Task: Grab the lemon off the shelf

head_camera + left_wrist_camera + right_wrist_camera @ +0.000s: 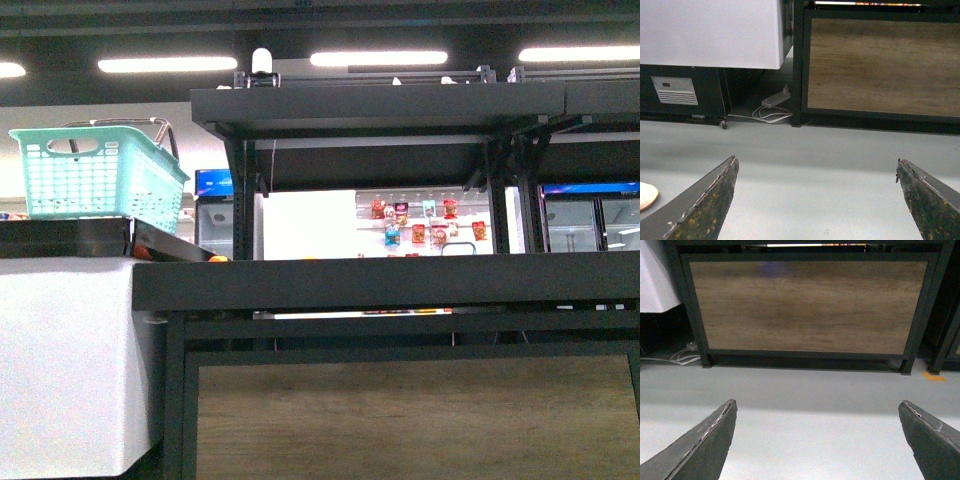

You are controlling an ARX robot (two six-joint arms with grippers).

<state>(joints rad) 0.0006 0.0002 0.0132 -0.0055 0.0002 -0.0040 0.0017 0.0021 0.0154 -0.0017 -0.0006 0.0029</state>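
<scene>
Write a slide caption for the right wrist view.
Open right gripper over floor, facing the wood panel of the shelf.

Large black metal shelf rack (pixel 400 285): matt black all over.
Wooden front panel (pixel 415 415): brown with streaky horizontal grain.
Plastic shopping basket (pixel 95 185): mint green with a lattice of small holes.
Boxy white chest (pixel 65 360): plain white.
Smooth floor (pixel 815 165): pale grey.
Left gripper fingers (pixel 705 205): black, flecked with yellow.

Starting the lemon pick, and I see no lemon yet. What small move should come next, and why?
Probably raise the right gripper toward the shelf tier: its camera sees just floor and the shelf's wooden panel, its fingers open and empty, no lemon in sight.
</scene>
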